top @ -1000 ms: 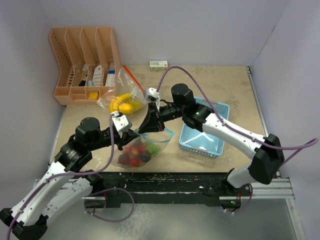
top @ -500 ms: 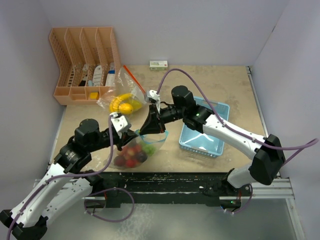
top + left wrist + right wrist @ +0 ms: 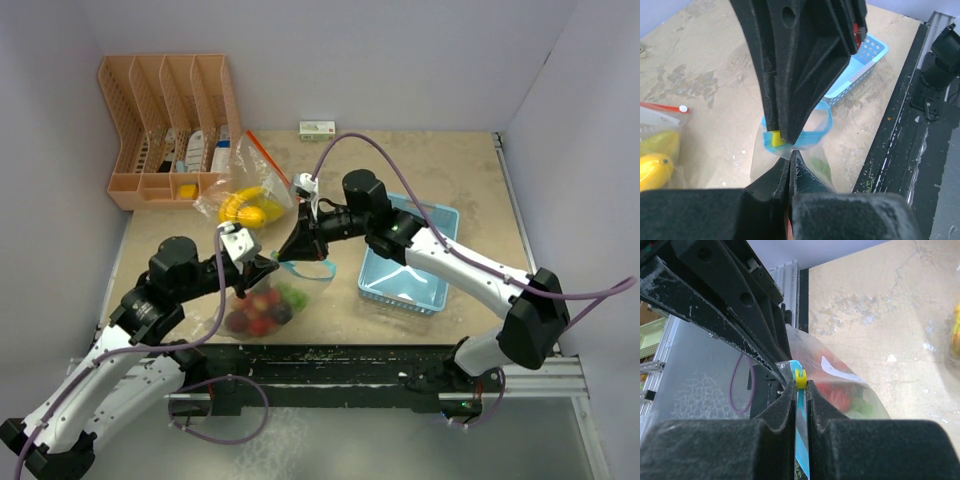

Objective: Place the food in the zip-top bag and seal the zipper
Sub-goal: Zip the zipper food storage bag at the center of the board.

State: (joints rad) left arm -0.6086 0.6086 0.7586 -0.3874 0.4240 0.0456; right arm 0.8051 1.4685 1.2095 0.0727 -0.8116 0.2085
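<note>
From above, your right gripper (image 3: 287,258) hid one end of the zipper on the bag (image 3: 300,292); the food (image 3: 842,392) was only blurred colour in its wrist view

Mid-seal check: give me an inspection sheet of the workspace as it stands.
Surface: table, beige, stained.
Job's things: zip-top bag holds the food; zipper not fully closed.
Clutter: peach organizer, second bag of yellow fruit, light-blue basket, small box.
Grippers: left gripper shut on the zip-top bag; right gripper shut on the zipper by its yellow slider.
Cables: purple cables loop over both arms.
Surroundings: pale walls, black rail.
</note>
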